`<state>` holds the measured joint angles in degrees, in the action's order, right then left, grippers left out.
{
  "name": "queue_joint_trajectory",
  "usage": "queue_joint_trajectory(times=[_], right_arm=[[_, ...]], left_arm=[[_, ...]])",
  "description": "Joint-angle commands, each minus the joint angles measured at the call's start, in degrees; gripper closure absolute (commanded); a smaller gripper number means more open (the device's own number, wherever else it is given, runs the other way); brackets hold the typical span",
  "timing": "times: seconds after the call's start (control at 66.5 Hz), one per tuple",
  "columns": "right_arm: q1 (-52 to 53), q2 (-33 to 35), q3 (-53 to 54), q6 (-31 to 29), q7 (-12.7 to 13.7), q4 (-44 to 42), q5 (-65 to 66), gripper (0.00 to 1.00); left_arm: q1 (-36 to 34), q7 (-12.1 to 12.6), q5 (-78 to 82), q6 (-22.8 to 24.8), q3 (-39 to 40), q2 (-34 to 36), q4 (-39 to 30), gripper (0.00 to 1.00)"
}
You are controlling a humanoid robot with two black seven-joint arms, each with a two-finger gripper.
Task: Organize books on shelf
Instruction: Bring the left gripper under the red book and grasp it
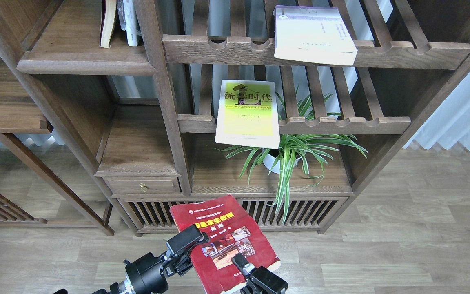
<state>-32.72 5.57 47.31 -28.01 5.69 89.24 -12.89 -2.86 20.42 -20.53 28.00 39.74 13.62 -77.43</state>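
The dark red book [214, 218] is held low in front of the cabinet, cover up. My right gripper [241, 263] is shut on its lower edge. At its left edge is my left gripper [190, 243]: one finger lies over the cover, the other is hidden beneath. A yellow-green book [248, 114] lies on the middle slatted rack and overhangs its front rail. On the upper slatted rack a white book [312, 34] also overhangs. The solid shelf [84, 63] with the rounded lip is at the upper left.
Two upright books [108, 24] stand at the right end of the solid shelf. A potted spider plant [288, 153] sits under the yellow-green book. A ledge with a brass-knobbed drawer [143, 185] is left of it. Wood floor lies below.
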Motion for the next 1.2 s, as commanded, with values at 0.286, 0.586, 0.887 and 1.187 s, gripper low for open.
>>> queue_joint_trajectory(times=[0.286, 0.586, 0.887, 1.187], right_arm=[[-1.0, 0.2, -1.5, 0.0, 1.8, 0.0, 0.1, 0.97], [-2.0, 0.6, -2.0, 0.0, 4.5, 0.0, 0.1, 0.97], [-0.9, 4.3, -2.0, 0.0, 7.9, -0.1, 0.1, 0.97], [-1.3, 3.4, -3.4, 0.0, 8.6, -0.1, 0.6, 0.97]], left_arm=[[2.0, -0.1, 0.1, 0.0, 1.2, 0.8, 0.1, 0.02], [2.0, -0.3, 0.1, 0.0, 1.6, 2.4, -0.1, 0.02], [2.4, -0.4, -0.1, 0.0, 1.1, 4.1, -0.8, 0.02], [2.4, -0.4, -0.1, 0.0, -1.4, 6.6, -0.8, 0.17]])
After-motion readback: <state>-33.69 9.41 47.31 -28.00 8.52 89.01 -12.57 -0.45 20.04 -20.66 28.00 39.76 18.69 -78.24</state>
